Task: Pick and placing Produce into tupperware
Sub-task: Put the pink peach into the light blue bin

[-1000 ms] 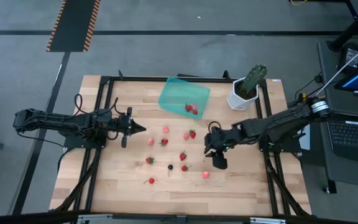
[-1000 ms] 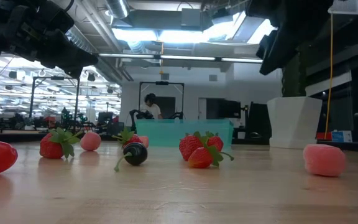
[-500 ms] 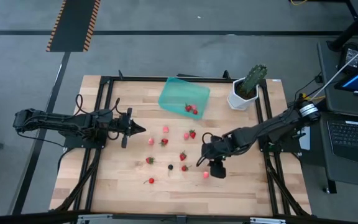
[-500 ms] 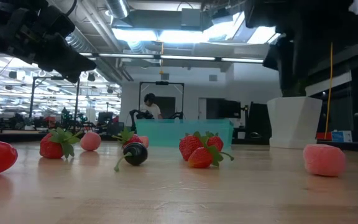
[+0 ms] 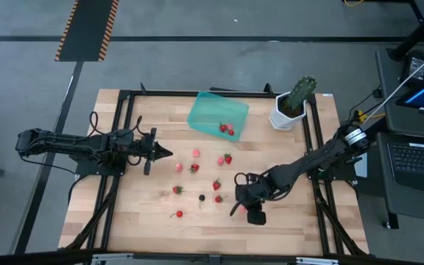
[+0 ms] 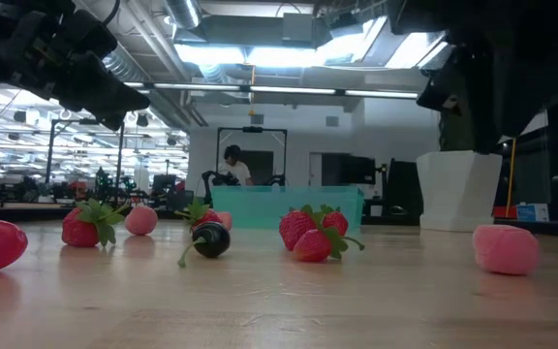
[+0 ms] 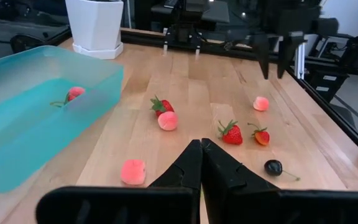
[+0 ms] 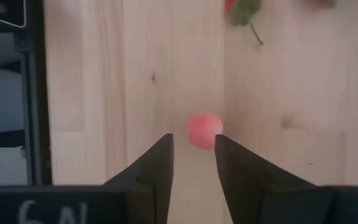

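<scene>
Right claw (image 8: 191, 163) parted above pink berry (image 8: 204, 130).

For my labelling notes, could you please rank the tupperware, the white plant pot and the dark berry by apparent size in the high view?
1. tupperware
2. white plant pot
3. dark berry, by far the smallest

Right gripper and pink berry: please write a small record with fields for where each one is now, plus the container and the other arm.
right gripper: open, above the near right part of the table
pink berry: on the wood, just ahead of its fingers, not held
tupperware: far centre, red berries inside
left gripper: shut, waiting at the left side
</scene>
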